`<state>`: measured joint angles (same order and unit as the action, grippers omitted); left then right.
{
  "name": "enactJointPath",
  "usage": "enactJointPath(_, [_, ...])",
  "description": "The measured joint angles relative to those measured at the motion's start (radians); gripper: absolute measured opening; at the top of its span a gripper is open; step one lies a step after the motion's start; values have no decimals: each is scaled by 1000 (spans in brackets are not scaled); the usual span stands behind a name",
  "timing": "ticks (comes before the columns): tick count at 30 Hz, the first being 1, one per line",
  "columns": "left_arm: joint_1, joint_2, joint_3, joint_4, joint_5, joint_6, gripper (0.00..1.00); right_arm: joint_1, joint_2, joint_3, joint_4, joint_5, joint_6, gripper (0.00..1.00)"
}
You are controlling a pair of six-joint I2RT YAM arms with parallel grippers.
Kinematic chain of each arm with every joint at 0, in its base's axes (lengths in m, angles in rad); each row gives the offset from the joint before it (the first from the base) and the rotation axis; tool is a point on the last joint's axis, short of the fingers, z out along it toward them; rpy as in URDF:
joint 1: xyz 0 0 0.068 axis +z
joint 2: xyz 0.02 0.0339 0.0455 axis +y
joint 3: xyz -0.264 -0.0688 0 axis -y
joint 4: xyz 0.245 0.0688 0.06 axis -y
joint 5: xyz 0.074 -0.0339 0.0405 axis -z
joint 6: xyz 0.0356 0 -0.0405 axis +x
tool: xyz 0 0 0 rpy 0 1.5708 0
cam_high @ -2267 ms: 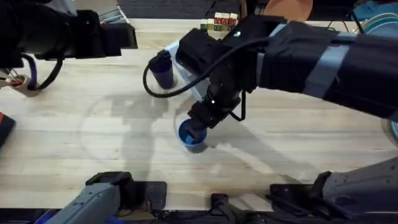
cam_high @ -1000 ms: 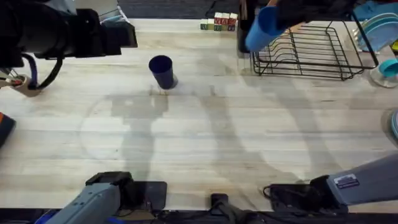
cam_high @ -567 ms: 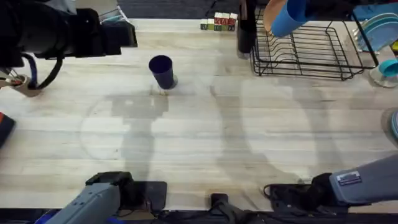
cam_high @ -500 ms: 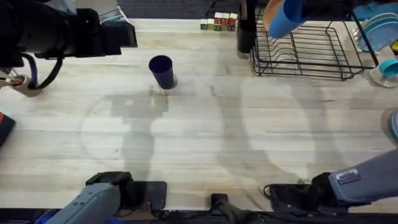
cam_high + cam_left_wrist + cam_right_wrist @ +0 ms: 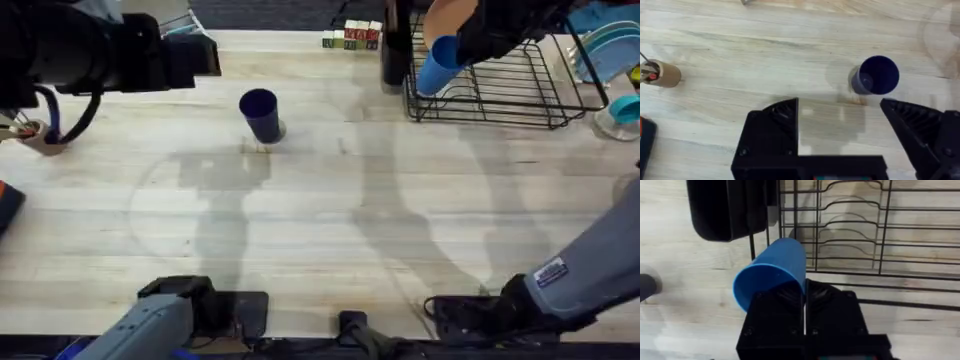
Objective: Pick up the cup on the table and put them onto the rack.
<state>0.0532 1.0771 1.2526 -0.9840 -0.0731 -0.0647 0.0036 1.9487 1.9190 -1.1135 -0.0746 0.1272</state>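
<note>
Overhead, the right gripper [image 5: 470, 45] at upper right clamps a light blue cup [image 5: 438, 68], tilted over the rack [image 5: 520, 95]; a dark blue cup [image 5: 261, 115] stands upper centre. Left wrist view: left gripper [image 5: 840, 125] spread wide, empty. Right wrist view: cup rim pinched.

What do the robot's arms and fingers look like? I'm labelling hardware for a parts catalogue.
Both arms are black and grey. The left arm is bulky, with a black cable looping beneath it. The right arm has a grey link with a small white label. The left gripper has black, wedge-shaped fingers; so does the right gripper.
</note>
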Motion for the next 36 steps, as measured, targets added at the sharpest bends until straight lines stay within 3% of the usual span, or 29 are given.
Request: enactJointPath(36, [0,0,0,1,0,0,994,6,112,-2,20,0,0,33])
